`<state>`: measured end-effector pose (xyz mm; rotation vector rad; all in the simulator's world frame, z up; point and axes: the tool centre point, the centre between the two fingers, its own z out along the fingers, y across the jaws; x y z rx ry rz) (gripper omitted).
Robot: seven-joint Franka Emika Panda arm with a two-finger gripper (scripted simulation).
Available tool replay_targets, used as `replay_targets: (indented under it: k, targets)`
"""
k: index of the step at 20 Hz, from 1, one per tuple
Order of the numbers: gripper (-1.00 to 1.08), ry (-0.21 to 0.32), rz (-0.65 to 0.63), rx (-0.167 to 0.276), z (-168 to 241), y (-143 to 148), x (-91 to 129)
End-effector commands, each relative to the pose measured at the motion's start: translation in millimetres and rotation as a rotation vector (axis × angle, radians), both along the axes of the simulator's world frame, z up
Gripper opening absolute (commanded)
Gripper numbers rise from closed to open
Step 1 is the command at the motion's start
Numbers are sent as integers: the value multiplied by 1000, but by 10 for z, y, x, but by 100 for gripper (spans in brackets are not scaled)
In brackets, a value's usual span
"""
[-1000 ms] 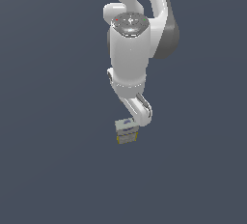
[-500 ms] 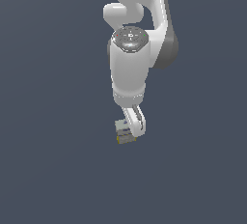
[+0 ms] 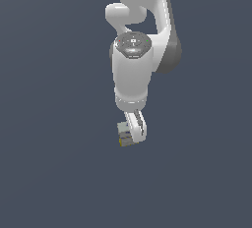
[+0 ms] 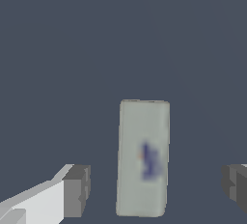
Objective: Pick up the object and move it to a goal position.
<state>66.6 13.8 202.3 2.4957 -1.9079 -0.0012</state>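
Observation:
The object is a small pale grey-beige box [image 4: 143, 158] with a blue-purple mark on top. In the exterior view the box [image 3: 124, 137] shows yellow edges and sits on the dark floor, partly hidden behind the gripper's white fingers [image 3: 138, 129]. In the wrist view my gripper [image 4: 157, 189] is open, with one dark pad [image 4: 77, 190] on either side of the box and clear gaps between the pads and the box. The box lies between the jaws and is not touched.
The white arm [image 3: 140, 35] reaches down from above over a plain dark blue-grey floor [image 3: 54, 163]. No other objects or goal marker show in either view.
The arm has swung and lowered. The gripper now stands over the box. The box has not moved.

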Motion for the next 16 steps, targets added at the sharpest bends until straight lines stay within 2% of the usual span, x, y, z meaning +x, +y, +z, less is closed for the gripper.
replay_targets:
  k: [1, 11, 16]
  targets:
    - [100, 0, 0, 0, -13, 0, 0]
    - [100, -1, -4, -1, -429, -1, -11]
    - [100, -1, -4, -1, -507, 0, -1]
